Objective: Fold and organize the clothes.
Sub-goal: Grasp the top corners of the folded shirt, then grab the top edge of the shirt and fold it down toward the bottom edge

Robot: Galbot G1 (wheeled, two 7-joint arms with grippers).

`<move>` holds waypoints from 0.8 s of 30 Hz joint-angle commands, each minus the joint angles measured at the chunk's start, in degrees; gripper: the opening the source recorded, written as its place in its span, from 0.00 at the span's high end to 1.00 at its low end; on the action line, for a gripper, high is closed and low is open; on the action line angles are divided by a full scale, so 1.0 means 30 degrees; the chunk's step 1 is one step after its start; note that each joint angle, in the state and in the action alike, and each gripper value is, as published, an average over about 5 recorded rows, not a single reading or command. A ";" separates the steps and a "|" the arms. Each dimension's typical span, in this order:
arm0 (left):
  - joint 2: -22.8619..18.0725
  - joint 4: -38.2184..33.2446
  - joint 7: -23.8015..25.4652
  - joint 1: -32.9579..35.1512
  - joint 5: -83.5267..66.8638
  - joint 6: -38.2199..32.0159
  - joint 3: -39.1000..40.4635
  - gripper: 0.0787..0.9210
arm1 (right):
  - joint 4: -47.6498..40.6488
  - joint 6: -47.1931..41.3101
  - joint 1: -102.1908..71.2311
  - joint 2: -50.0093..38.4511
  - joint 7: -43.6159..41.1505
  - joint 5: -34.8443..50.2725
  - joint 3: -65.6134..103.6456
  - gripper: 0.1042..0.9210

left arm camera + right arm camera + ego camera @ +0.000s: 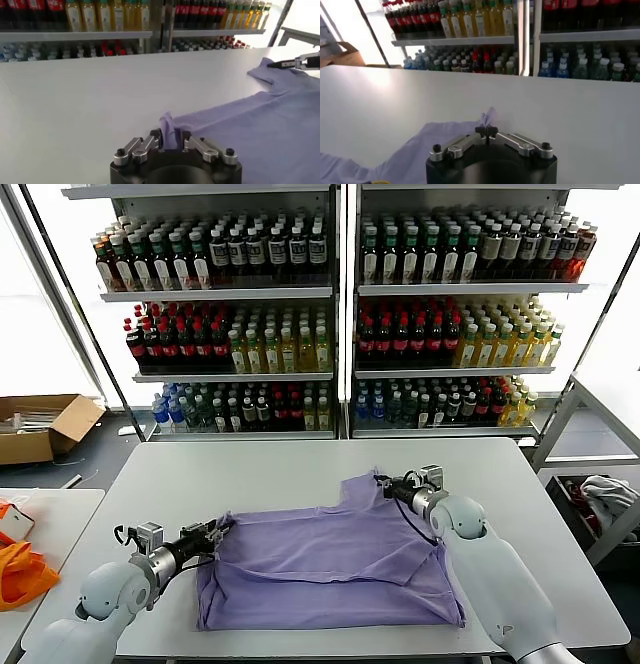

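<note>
Both grippers pinching shirt (330,559).
Left gripper (213,531) clamps the 9 o'clock edge; right gripper (386,482) clamps the 1 o'clock corner.

Left tool (212,533) reaches low across the desk's near-left, still closing; right tool (385,485) stretches forward, clamped.

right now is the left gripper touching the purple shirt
Touching: in the left wrist view, the left gripper is pinching a fold of the T-shirt.

Behind the white worktop (300,474) stand shelves of bottles (340,314), a cardboard box (40,427) far left, orange fabric (20,569) near left.
</note>
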 commanded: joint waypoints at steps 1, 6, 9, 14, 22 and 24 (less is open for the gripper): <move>0.0069 -0.1514 -0.0179 0.0064 -0.0452 -0.0418 -0.0593 0.89 | 0.2266 0.0028 -0.0606 -0.0225 0.0329 0.1402 0.0363 1.00; 0.0285 -0.3245 -0.0465 0.0679 -0.0665 -0.0476 -0.1437 0.99 | 0.5262 -0.0232 -0.2036 -0.1117 0.0766 0.2753 0.1242 1.00; 0.0459 -0.4638 -0.0595 0.1442 -0.0661 -0.0512 -0.2103 0.99 | 0.7487 -0.0269 -0.3722 -0.1937 0.0913 0.3107 0.1994 1.00; 0.0684 -0.6720 -0.0654 0.3547 -0.0461 -0.0646 -0.3326 0.99 | 1.1459 0.0087 -0.8408 -0.3345 0.1173 0.3799 0.4007 1.00; 0.0258 -0.8879 -0.0558 0.7905 0.0831 -0.0953 -0.5166 0.99 | 1.5882 0.0718 -1.5171 -0.4438 0.1347 0.4426 0.8157 1.00; 0.0053 -0.9055 -0.0549 0.8749 0.1144 -0.1067 -0.5524 0.99 | 1.6327 0.0932 -1.6426 -0.4587 0.1322 0.4393 0.8687 1.00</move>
